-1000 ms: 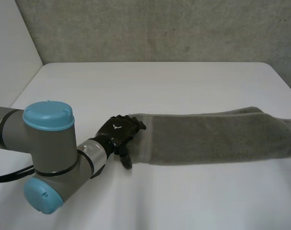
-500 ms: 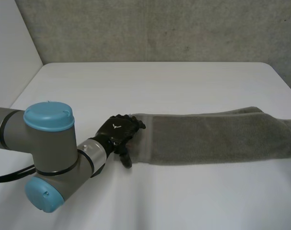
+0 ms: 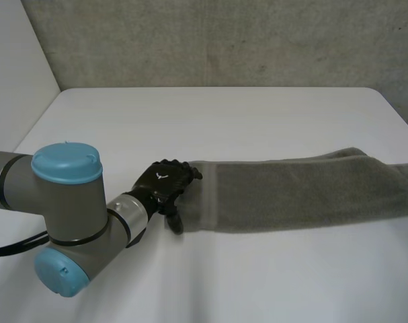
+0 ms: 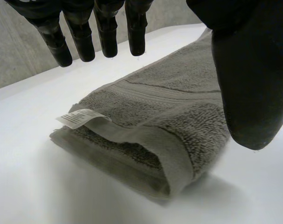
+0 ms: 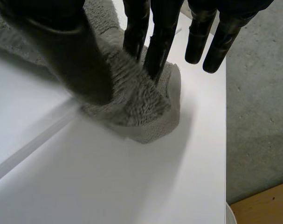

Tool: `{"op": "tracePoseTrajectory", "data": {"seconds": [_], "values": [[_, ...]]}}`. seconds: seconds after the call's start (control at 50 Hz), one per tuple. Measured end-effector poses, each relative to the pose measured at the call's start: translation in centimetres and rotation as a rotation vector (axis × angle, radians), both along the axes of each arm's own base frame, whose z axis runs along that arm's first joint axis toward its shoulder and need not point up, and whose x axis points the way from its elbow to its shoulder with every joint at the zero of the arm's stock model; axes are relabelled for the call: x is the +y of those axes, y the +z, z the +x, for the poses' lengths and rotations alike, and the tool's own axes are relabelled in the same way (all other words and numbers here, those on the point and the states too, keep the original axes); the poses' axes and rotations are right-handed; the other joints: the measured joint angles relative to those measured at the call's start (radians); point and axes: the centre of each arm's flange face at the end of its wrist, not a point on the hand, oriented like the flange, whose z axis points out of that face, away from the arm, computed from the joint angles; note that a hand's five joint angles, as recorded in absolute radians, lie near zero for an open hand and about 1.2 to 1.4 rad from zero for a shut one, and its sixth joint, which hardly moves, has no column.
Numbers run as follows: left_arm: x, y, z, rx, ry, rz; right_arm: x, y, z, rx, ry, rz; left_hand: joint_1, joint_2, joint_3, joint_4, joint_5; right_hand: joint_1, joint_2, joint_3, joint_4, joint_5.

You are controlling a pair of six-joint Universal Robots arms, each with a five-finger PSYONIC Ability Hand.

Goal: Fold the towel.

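Observation:
A grey towel (image 3: pixel 291 195), folded into a long strip, lies across the white table (image 3: pixel 224 121) from the middle to the right edge. My left hand (image 3: pixel 165 183) is at the towel's left end, open. In the left wrist view its straight fingers (image 4: pixel 106 28) hover just above that folded end (image 4: pixel 146 116), thumb beside it, and a white label (image 4: pixel 78 117) sticks out at the corner. In the right wrist view my right hand (image 5: pixel 71 56) has its thumb and fingers pinching the towel's bunched right end (image 5: pixel 141 107), close to the table's edge.
The left arm's grey joints and blue caps (image 3: pixel 66 165) stand at the table's front left. A concrete wall (image 3: pixel 224 40) runs behind the table. Beyond the table's right edge the grey floor (image 5: pixel 258 116) lies below.
The towel's right end has bunched and lifted a little, and the whole strip has slid slightly to the right. The right hand's fingers have closed on that end. The left hand has stayed put.

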Motion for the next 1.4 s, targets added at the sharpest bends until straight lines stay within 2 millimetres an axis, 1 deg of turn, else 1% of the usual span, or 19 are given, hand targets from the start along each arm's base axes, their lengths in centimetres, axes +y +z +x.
{"op": "tracePoseTrajectory", "data": {"seconds": [0.04, 0.16, 0.26, 0.3, 0.36, 0.38, 0.44, 0.46, 0.48, 0.5, 0.58, 0.7, 0.82, 0.88, 0.98, 1.04, 1.14, 1.22, 1.4], "values": [[0.0, 0.0, 0.0, 0.001, 0.001, -0.002, 0.0, -0.2, 0.0, -0.001, 0.001, 0.002, 0.0, 0.0, 0.0, 0.0, 0.0, 0.15, 0.155, 0.0, 0.0, 0.173], [-0.1, 0.0, 0.2, 0.001, 0.007, -0.004, -0.3, 0.0, 0.1, 0.005, 0.007, -0.004, 0.0, 0.0, 0.0, 0.0, 0.0, 0.164, 0.169, 0.0, 0.0, 0.207], [-0.5, 0.3, 0.6, 0.005, 0.023, -0.011, -0.9, 1.5, 1.2, 0.025, 0.04, -0.039, 0.0, 0.0, 0.0, 0.0, 0.0, 0.166, 0.169, 0.0, 0.0, 0.21], [-0.8, 0.6, 0.8, 0.008, 0.033, -0.017, -1.0, 2.8, 2.3, 0.038, 0.069, -0.067, 0.0, 0.0, 0.0, 0.0, 0.0, 0.168, 0.175, 0.0, 0.0, 0.215], [-1.3, 1.3, 1.5, 0.018, 0.058, -0.03, -1.0, 5.8, 5.8, 0.064, 0.16, -0.134, 0.0, 0.0, 0.0, 0.0, 0.0, 0.169, 0.18, 0.0, 0.0, 0.219], [-1.4, 1.4, 1.6, 0.02, 0.061, -0.032, -0.9, 6.2, 6.4, 0.067, 0.175, -0.143, 0.0, 0.0, 0.0, 0.0, 0.0, 0.169, 0.18, 0.0, 0.0, 0.219], [-2.0, 2.2, 2.3, 0.032, 0.089, -0.049, -0.1, 8.3, 11.1, 0.081, 0.291, -0.198, 0.0, 0.0, 0.0, 0.0, 0.0, 0.17, 0.18, 0.0, 0.0, 0.222], [-2.0, 2.4, 2.4, 0.034, 0.093, -0.053, 0.1, 8.6, 12.1, 0.083, 0.315, -0.205, 0.0, 0.0, 0.0, 0.0, 0.0, 0.171, 0.18, 0.0, 0.0, 0.222], [-2.2, 2.7, 2.7, 0.038, 0.103, -0.059, 0.7, 9.1, 14.2, 0.084, 0.367, -0.221, 0.0, 0.0, 0.0, 0.0, 0.0, 0.172, 0.181, 0.0, 0.0, 0.222], [-2.3, 2.9, 2.9, 0.041, 0.109, -0.063, 1.1, 9.4, 15.5, 0.084, 0.399, -0.229, 0.0, 0.0, 0.0, 0.0, 0.0, 0.172, 0.184, 0.0, 0.0, 0.222], [-2.9, 4.1, 4.1, 0.053, 0.148, -0.088, 4.5, 10.2, 23.3, 0.078, 0.597, -0.271, 0.0, 0.0, 0.0, 0.0, 0.0, 0.174, 0.184, 0.0, 0.0, 0.222], [-3.6, 5.6, 6.4, 0.066, 0.218, -0.12, 10.9, 9.7, 32.7, 0.062, 0.841, -0.29, 0.0, 0.0, 0.0, 0.0, 0.0, 0.174, 0.184, 0.0, 0.0, 0.222], [-4.1, 6.2, 8.4, 0.068, 0.277, -0.131, 15.8, 7.8, 38.8, 0.06, 0.994, -0.28, 0.0, 0.0, 0.0, 0.0, 0.0, 0.174, 0.184, 0.0, 0.0, 0.222], [-4.1, 6.2, 8.9, 0.066, 0.292, -0.128, 17.3, 6.3, 40.9, 0.065, 1.042, -0.265, 0.0, 0.0, 0.0, 0.0, 0.0, 0.174, 0.184, 0.0, 0.0, 0.222], [-3.9, 5.9, 9.3, 0.061, 0.301, -0.116, 18.5, 4.1, 42.7, 0.083, 1.078, -0.243, 0.0, 0.0, 0.0, 0.0, 0.0, 0.117, 0.123, 0.0, 0.0, 0.154], [-3.7, 5.6, 9.3, 0.058, 0.298, -0.108, 18.7, 3.3, 43.1, 0.104, 1.078, -0.239, 0.0, 0.0, 0.0, 0.0, 0.0, -0.168, -0.164, 0.0, 0.0, -0.136], [-3.6, 5.4, 9.0, 0.058, 0.287, -0.105, 18.5, 3.2, 42.7, 0.115, 1.061, -0.233, 0.0, 0.0, 0.0, 0.0, 0.0, -0.552, -0.537, 0.0, 0.0, -0.547], [-3.7, 5.6, 8.6, 0.064, 0.276, -0.117, 18.5, 4.5, 42.0, 0.109, 1.044, -0.239, 0.0, 0.0, 0.0, 0.0, 0.0, -0.806, -0.805, 0.0, 0.0, -0.835], [-3.0, 7.1, 5.6, 0.101, 0.188, -0.169, 18.0, 9.0, 38.5, 0.03, 0.928, -0.237, 0.0, 0.0, 0.0, 0.0, 0.0, -0.875, -0.85, 0.0, 0.0, -0.852]]}}
